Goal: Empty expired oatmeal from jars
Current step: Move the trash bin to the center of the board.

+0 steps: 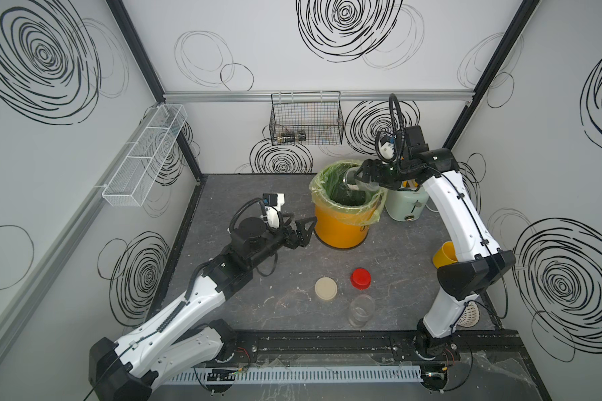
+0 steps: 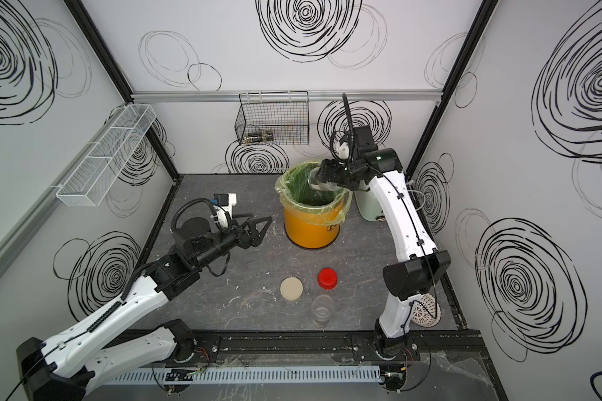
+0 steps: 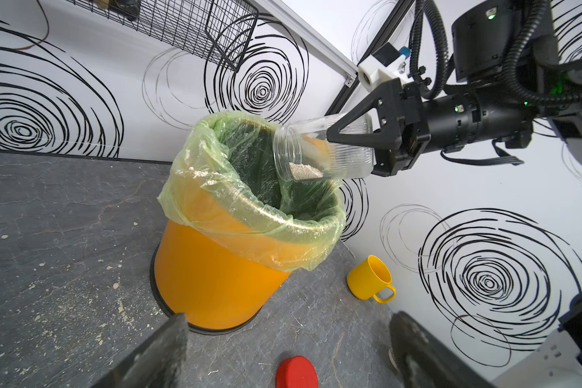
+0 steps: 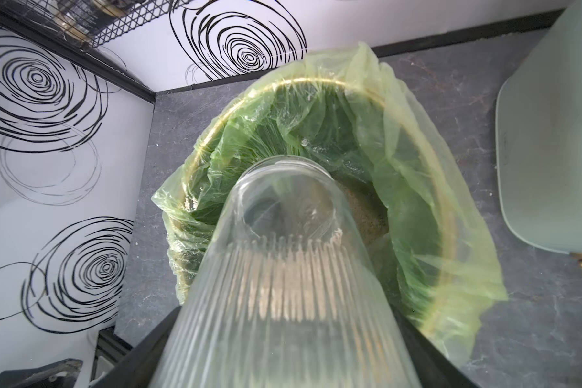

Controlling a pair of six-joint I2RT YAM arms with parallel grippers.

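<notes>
My right fingers [image 3: 357,134] grip the jar [image 3: 320,151] tilted at the bin's [image 3: 215,275] two-o'clock rim, left fingers [image 3: 158,356] gaping empty: oatmeal [image 3: 304,170] could miss the liner [image 3: 249,215].

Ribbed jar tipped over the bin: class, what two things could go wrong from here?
1. A little oatmeal lies at the mouth of the ribbed jar; shaking could scatter it, as flakes on the liner suggest.
2. The right gripper holds the tilted jar near its base; it might slip into the bin.
</notes>
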